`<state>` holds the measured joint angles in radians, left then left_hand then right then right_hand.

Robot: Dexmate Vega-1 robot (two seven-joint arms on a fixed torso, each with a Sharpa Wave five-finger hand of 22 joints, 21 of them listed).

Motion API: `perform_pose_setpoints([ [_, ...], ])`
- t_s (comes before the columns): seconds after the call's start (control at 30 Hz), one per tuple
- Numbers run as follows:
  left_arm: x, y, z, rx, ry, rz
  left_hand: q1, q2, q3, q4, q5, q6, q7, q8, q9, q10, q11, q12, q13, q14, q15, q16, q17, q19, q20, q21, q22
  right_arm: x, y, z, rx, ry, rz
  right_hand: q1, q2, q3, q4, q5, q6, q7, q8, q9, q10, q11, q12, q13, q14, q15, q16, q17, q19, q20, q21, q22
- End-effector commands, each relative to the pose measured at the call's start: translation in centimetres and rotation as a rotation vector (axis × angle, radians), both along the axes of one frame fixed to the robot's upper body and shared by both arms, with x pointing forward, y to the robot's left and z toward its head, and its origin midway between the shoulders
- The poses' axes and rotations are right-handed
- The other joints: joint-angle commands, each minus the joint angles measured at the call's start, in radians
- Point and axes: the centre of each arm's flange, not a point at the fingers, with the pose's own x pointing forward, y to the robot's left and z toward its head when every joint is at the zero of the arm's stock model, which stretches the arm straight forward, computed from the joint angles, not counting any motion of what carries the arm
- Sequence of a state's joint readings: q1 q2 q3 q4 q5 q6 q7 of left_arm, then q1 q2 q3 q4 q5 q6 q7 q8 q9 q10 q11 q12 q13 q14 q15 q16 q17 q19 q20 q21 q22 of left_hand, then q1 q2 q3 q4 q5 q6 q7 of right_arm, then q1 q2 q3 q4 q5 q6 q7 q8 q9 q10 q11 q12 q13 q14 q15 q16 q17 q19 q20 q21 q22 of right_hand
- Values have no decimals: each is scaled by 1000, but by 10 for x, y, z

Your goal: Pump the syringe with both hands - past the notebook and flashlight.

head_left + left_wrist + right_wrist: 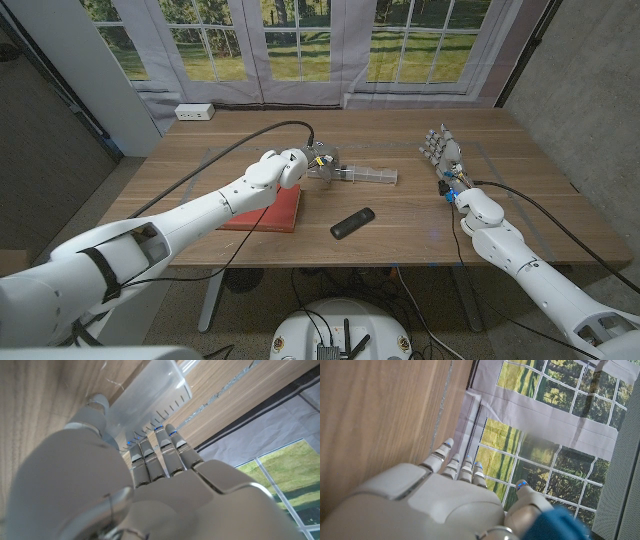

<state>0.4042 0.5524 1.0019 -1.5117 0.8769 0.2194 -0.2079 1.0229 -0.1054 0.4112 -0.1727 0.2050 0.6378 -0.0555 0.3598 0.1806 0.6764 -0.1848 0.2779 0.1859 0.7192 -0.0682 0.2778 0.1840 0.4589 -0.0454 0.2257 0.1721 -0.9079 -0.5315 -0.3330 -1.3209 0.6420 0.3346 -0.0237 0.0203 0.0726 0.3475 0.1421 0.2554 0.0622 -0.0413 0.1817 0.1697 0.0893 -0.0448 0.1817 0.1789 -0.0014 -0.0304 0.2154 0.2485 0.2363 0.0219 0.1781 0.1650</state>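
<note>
A clear syringe with printed marks lies on the wooden table near its middle. My left hand is at the syringe's left end and is still part open around the barrel. In the left wrist view the thumb lies on one side of the barrel and the fingers on the other. My right hand is held level above the right of the table, fingers apart and holding nothing, a short way right of the syringe's tip. In the right wrist view its fingers show mostly against the curtain and windows.
A red notebook lies under my left forearm, nearer than the syringe. A black flashlight lies right of the notebook. A white power strip sits at the far left corner. Curtained windows stand behind the table.
</note>
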Motion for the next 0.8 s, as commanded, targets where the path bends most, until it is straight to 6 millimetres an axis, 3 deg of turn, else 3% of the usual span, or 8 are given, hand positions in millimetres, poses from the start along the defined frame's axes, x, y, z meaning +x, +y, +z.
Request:
perform_pose_setpoints([
  [0.03, -2, -5, -5, -32, -83, -46, 41, 14, -13, 2, 11, 70, -4, 6, 1, 63, -16, 4, 0, 65, -165, 13, 5, 39, -155, 6, 5, 2, 2, 1, -5, 2, 12, -7, 36, 1, 5, 5, 3, -4, 4, 5, 6, -7, 6, 3, -2, 3, 5, 5, 1, 9, 10, 4],
  [0.37, 1, -7, -9, -49, -80, -58, 101, 53, -14, 0, 15, 141, -1, -13, 1, 146, -14, -6, -1, 154, -171, 7, 1, 85, -159, 10, 8, 5, 4, 3, -9, 7, 14, -7, 37, 0, 6, 5, 3, -5, 4, 5, 6, -8, 6, 3, -2, 2, 5, 5, 2, 10, 10, 4],
  [0.8, 2, -8, -8, -52, -92, -74, 151, 82, -16, 0, 11, 240, -16, -25, 1, 225, -19, -22, -1, 238, -173, -14, -1, 117, -159, 6, 6, 6, 5, 4, -12, 13, 14, -9, 37, -1, 8, 5, 3, -4, 4, 5, 5, -9, 6, 3, -2, 1, 6, 6, 1, 10, 10, 4],
])
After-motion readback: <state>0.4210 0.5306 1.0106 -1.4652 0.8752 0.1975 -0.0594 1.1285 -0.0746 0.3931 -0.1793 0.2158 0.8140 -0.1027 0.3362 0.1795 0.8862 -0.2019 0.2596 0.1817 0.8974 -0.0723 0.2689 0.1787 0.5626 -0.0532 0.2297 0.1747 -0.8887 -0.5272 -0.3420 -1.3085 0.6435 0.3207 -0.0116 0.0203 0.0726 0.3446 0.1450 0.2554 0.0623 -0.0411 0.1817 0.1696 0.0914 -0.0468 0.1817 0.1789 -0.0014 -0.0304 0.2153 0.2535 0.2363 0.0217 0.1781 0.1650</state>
